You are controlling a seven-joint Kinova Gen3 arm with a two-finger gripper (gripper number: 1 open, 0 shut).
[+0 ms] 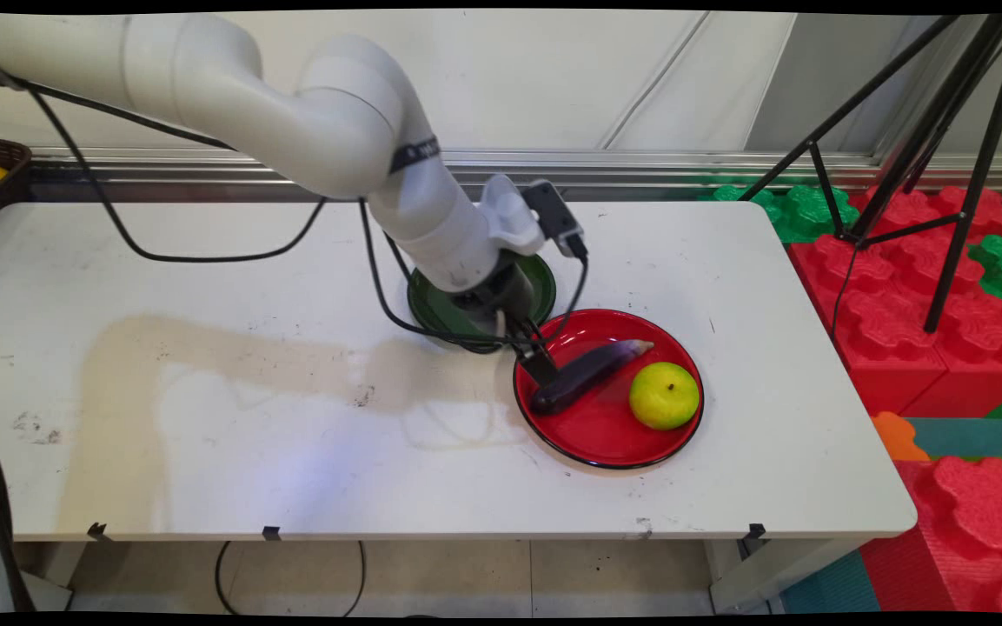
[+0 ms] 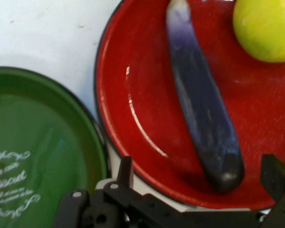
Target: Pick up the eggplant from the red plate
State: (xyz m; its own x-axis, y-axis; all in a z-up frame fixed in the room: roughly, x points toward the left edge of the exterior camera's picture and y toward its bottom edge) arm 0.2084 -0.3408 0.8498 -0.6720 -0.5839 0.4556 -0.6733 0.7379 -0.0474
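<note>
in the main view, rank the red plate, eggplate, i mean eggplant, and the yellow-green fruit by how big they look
1. red plate, by far the largest.
2. eggplant, long and thin, stretching about two-thirds of the plate's width.
3. yellow-green fruit, round and shorter than the eggplant but thicker, so by area these two look close.

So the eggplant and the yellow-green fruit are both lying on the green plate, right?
Not quite: the eggplant and the yellow-green fruit lie on the red plate. The main view shows the green plate beside it, partly hidden by the arm.
</note>
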